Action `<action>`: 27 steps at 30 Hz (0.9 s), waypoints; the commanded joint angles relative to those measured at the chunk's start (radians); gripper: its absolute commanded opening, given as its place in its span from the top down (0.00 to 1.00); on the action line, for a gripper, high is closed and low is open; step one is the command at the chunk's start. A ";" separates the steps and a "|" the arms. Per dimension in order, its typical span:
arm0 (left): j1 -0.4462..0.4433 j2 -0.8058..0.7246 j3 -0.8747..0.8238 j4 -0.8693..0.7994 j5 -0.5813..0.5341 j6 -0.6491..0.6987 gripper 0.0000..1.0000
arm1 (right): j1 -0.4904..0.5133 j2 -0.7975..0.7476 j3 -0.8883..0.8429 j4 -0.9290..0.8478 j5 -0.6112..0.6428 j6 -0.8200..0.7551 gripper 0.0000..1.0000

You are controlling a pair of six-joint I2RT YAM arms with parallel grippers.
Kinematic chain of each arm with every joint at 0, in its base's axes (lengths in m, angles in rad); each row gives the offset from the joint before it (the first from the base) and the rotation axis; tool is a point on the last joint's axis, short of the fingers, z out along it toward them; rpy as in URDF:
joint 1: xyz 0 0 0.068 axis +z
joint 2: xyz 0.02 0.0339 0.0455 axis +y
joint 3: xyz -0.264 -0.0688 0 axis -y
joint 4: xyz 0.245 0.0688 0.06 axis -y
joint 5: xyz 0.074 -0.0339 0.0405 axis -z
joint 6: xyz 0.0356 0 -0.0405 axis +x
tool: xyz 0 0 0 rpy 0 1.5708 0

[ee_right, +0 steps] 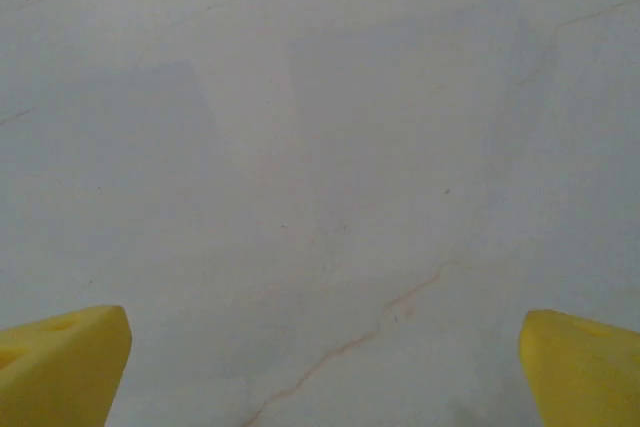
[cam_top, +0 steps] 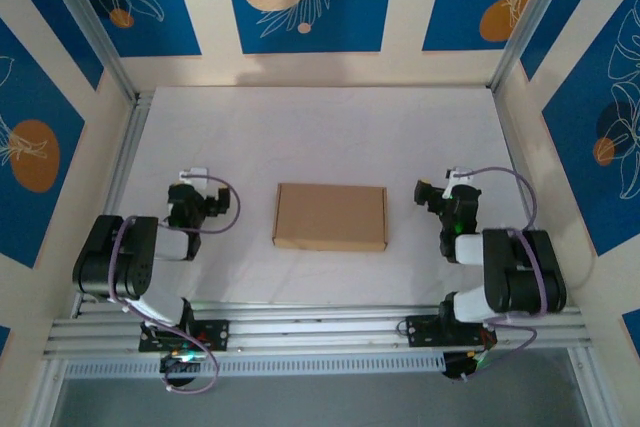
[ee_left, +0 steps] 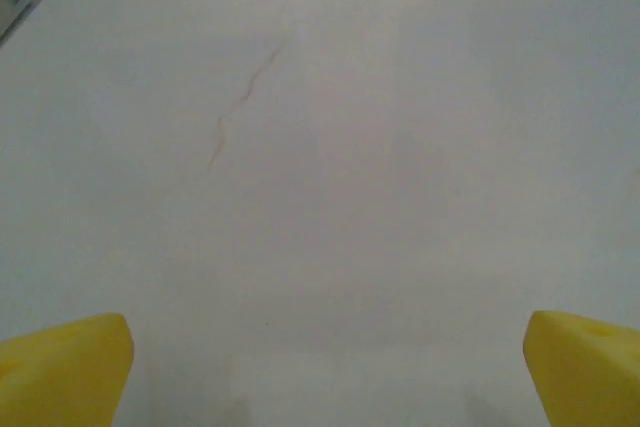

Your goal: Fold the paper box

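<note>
**Top view.** The left arm [cam_top: 125, 257] is being shown folded at the near left corner of the tabletop [cam_top: 320, 127]. The left end effector [cam_top: 195, 185] is being pointed away from the base. It is being held released, with the jaws spread wide and nothing between them. The box [cam_top: 331, 216] is being shown at the middle of the tabletop, between the two end effectors and apart from both. It is lying flat as a plain brown rectangle, with the long side running left to right and the top face closed. The right end effector [cam_top: 445, 192] is being shown to the right of the box, clear of it, likewise released and empty. The right arm [cam_top: 510, 272] is being shown folded behind it at the near right corner. Both bases are being carried by a rail [cam_top: 320, 325] along the near edge.

**Left wrist view.** The yellow left fingers [ee_left: 65, 367] are being shown at the lower corners, far apart, with only bare white tabletop between them. A thin brown wavy mark [ee_left: 240, 107] is being seen on the surface ahead, left of centre.

**Right wrist view.** The yellow right fingers [ee_right: 60, 362] are likewise being shown far apart at the lower corners. A faint brown hairline [ee_right: 370, 337] is being seen running across the surface between them.
</note>
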 commanded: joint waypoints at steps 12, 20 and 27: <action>0.007 0.005 0.052 0.006 0.096 0.010 0.00 | 0.052 0.050 0.159 -0.059 -0.225 -0.070 0.01; 0.006 -0.002 0.038 0.024 0.097 0.010 0.00 | 0.068 0.047 0.150 -0.045 -0.190 -0.078 0.01; 0.005 -0.002 0.038 0.022 0.096 0.013 0.00 | 0.048 0.048 0.155 -0.054 -0.233 -0.068 0.01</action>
